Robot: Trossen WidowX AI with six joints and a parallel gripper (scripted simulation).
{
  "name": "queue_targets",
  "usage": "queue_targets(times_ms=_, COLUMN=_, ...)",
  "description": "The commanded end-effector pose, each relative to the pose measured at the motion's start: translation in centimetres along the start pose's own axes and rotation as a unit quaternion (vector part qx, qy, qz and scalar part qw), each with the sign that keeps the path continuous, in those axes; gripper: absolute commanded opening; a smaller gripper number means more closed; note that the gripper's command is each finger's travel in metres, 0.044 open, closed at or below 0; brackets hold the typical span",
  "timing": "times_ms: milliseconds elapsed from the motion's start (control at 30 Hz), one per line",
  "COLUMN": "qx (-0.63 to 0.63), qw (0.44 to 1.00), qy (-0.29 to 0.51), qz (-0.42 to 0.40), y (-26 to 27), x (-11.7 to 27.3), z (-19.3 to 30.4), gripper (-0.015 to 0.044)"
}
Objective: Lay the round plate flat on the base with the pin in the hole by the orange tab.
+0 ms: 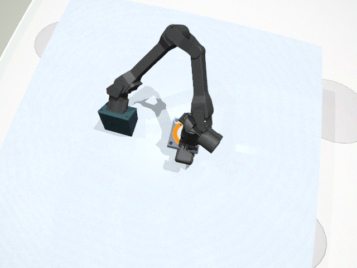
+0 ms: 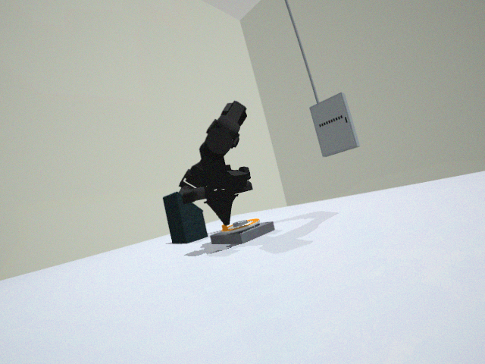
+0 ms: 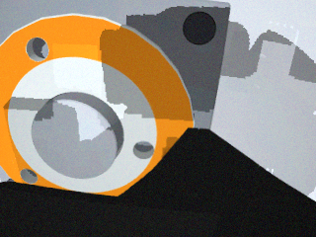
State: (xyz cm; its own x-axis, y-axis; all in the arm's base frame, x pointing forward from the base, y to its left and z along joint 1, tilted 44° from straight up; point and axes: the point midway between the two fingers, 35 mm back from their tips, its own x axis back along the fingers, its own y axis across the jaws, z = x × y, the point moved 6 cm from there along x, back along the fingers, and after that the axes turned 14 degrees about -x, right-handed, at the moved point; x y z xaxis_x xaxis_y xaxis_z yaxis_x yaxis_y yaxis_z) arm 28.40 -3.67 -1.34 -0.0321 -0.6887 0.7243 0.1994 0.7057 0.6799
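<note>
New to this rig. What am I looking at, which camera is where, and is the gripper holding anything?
It is one dark jointed arm bolted to a teal pedestal on a pale table. The top view looks down on the whole table, the exterior view looks from low at the side, and the wrist view rides on the arm just behind the gripper.

On the table is a grey square base carrying a round orange-rimmed plate fitted over a central post. In the exterior view the plate looks slightly tilted.

The gripper is shut and holds nothing. Its closed tip points down at the orange tab on the plate's edge, probably to push it round; actual contact is too small to confirm.
</note>
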Motion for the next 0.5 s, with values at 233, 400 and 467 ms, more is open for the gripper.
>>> queue_targets(times_ms=233, qx=-0.003, qw=1.000, qy=0.000, qz=-0.003, y=-0.1, x=-0.7, z=0.9, gripper=0.0000)
queue_targets(times_ms=400, qx=-0.003, qw=1.000, qy=0.000, qz=-0.003, y=-0.4, x=-0.7, z=1.6, gripper=0.0000)
queue_targets(times_ms=467, qx=-0.003, qw=1.000, qy=0.001, qz=-0.003, y=-0.4, x=-0.7, z=1.8, gripper=0.0000)
